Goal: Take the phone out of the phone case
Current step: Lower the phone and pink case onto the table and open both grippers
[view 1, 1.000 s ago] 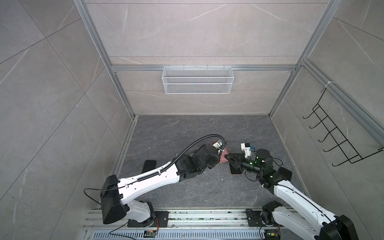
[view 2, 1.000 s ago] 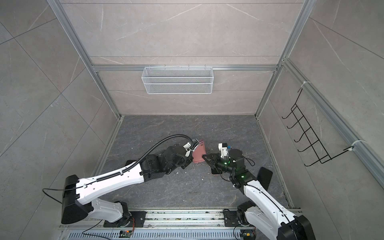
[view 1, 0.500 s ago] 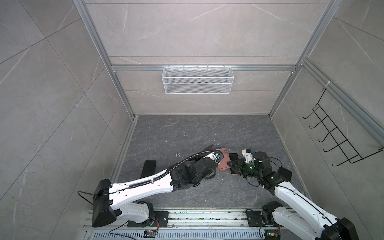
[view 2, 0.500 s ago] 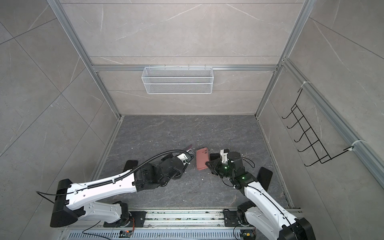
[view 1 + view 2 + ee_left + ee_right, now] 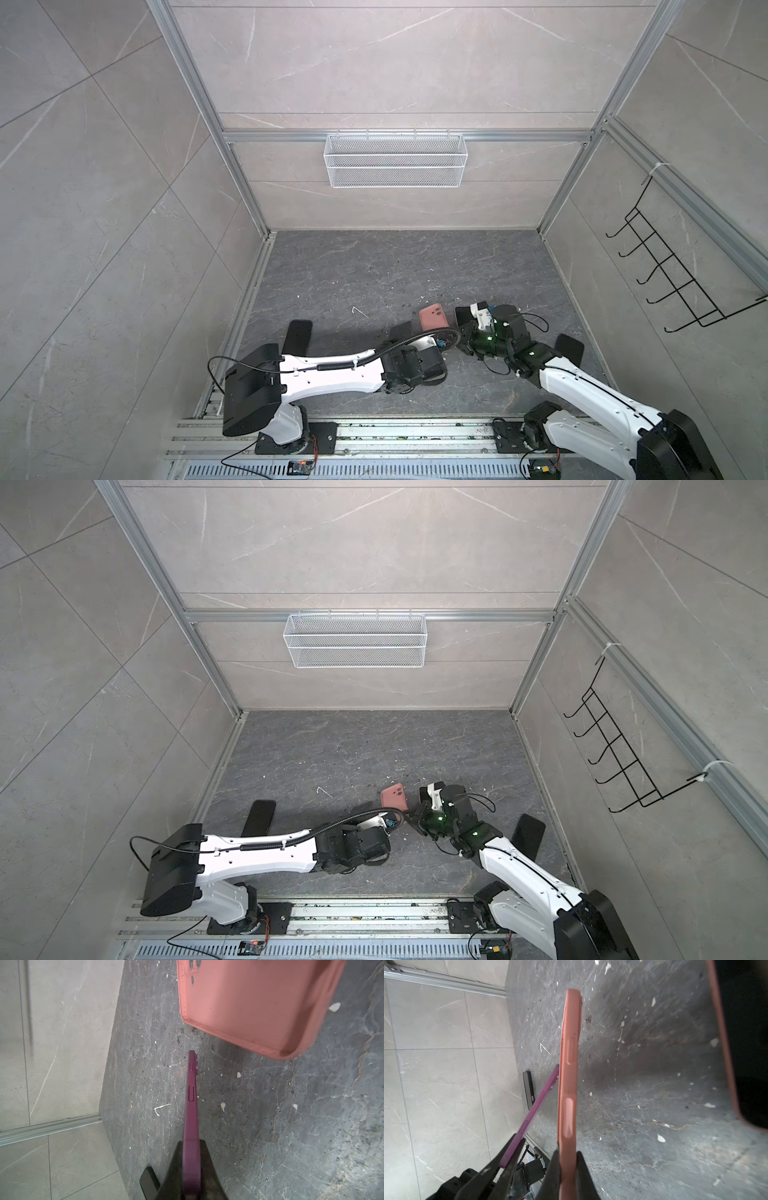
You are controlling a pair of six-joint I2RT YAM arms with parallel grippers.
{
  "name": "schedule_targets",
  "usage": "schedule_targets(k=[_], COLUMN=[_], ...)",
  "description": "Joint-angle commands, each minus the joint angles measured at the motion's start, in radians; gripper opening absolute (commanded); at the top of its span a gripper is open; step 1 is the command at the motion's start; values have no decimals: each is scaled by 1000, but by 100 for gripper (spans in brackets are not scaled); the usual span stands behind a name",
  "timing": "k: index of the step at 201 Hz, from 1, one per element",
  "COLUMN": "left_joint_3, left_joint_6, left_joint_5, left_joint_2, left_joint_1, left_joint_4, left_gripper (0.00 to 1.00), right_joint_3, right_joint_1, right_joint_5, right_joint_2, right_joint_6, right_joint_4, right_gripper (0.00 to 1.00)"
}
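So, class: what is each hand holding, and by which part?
Left hand: purple phone, by its bottom end. Right hand: pink case, by one end.

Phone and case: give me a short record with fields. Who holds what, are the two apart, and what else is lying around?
left fingers: shut on the purple phone, seen edge-on
right fingers: shut on the pink case, also edge-on
phone and case: apart, with a clear gap between them in the left wrist view
task state: phone is out of the case
also there: a black phone flat on the floor; a wire basket on the back wall
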Motion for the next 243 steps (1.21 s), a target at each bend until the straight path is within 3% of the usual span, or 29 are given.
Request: schedule_targets(k=[1,65,109,180,237,243], left_joint_3=[9,-5,-10,41,20,15], left_joint_6=[-49,-87,-126,-170,-267,-278], left_joint_5=[-83,-54,-4,38,52,54], left_joint_2=[44,148,195,265,179,161], left_joint_1=[-16,-43,-44,-44,-44,-44], left_joint_4=[6,18,7,-60,-97,-98], left_gripper=[0,0,23,34,61,68], right_joint_3=[-24,-78,-111,-146,-168,-166], right_joint_1=[50,107,137,172,194,195], right_joint_5=[60,121,137,167,205,210], right_joint_2=[49,136,162,194,248,256], right_joint_6=[35,80,105,139,171,172], right_joint_4=[97,193,234,288,394,399], right_gripper=[0,0,0,0,2,2])
